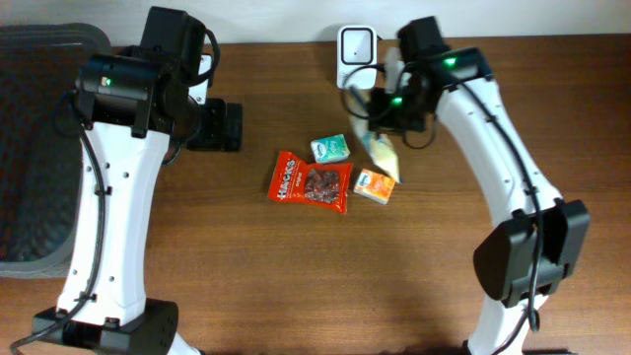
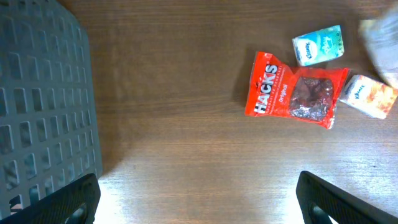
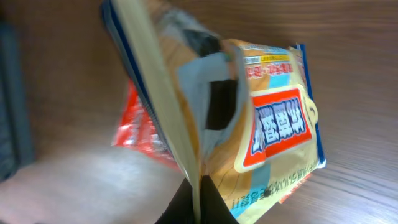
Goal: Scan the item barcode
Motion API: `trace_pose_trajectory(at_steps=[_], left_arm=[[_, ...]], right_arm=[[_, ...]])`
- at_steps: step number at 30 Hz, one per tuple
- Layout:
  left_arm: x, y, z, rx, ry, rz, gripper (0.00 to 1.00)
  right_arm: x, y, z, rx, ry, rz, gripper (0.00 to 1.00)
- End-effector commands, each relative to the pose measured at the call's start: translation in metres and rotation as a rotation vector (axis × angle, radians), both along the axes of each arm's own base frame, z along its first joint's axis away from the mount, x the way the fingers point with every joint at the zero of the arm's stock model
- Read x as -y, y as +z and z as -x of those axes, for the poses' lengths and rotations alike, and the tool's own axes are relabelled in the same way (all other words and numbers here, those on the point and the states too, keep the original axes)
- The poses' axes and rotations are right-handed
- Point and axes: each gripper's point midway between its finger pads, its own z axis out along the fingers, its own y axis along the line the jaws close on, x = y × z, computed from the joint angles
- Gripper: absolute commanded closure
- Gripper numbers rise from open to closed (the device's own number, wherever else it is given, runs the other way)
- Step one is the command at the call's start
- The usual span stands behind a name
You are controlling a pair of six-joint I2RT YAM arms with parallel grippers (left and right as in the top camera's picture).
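Note:
My right gripper (image 1: 381,106) is shut on the seam edge of a yellow snack bag (image 1: 385,156) with a red label. The bag hangs above the table, just below and to the right of the white barcode scanner (image 1: 356,49) at the back edge. In the right wrist view the bag (image 3: 249,124) fills the middle of the frame, and the gripper (image 3: 198,202) pinches its thin edge between black fingers. My left gripper (image 1: 222,126) is open over bare wood at the left. Its fingers (image 2: 81,199) stand wide apart around the left gripper (image 2: 199,205), with nothing between them.
A red Hacks bag (image 1: 311,182), a small teal box (image 1: 331,148) and a small orange box (image 1: 375,185) lie mid-table. The left wrist view shows the Hacks bag (image 2: 292,90) and teal box (image 2: 318,45). A grey mesh basket (image 1: 30,148) stands at the left edge.

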Motion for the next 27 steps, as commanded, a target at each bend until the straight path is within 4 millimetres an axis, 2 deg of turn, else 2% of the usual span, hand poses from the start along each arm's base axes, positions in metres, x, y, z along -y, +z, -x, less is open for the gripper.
trace_pose_trajectory(at_steps=[1,6,8,11,14,16,18,21,23,27], left_arm=[[0.001,0.001,0.001,0.004,0.008,0.011,0.01],[0.001,0.001,0.001,0.004,0.008,0.011,0.01],[0.001,0.001,0.001,0.004,0.008,0.011,0.01],[0.001,0.001,0.001,0.004,0.008,0.011,0.01],[0.001,0.001,0.001,0.004,0.008,0.011,0.01],[0.001,0.001,0.001,0.004,0.007,0.011,0.01],[0.001,0.001,0.001,0.004,0.007,0.011,0.01],[0.001,0.001,0.001,0.004,0.007,0.011,0.01],[0.001,0.001,0.001,0.004,0.008,0.011,0.01],[0.001,0.001,0.001,0.004,0.007,0.011,0.01]], right_arm=[[-0.050,0.018,0.007,0.028,0.072,-0.112,0.96],[-0.085,0.059,0.011,0.088,0.166,-0.262,0.96],[-0.084,0.065,0.008,0.093,0.165,-0.291,0.96],[-0.083,0.050,0.007,0.058,0.155,-0.279,0.96],[-0.079,0.018,0.003,-0.017,0.120,-0.255,0.96],[-0.068,-0.004,-0.006,-0.058,0.086,-0.238,0.96],[-0.047,-0.019,-0.018,-0.089,0.033,-0.229,0.96],[0.014,-0.042,-0.035,-0.111,-0.108,-0.098,0.96],[0.061,-0.053,-0.037,-0.123,-0.204,0.040,0.96],[0.125,-0.064,-0.032,-0.148,-0.294,0.228,0.96]])
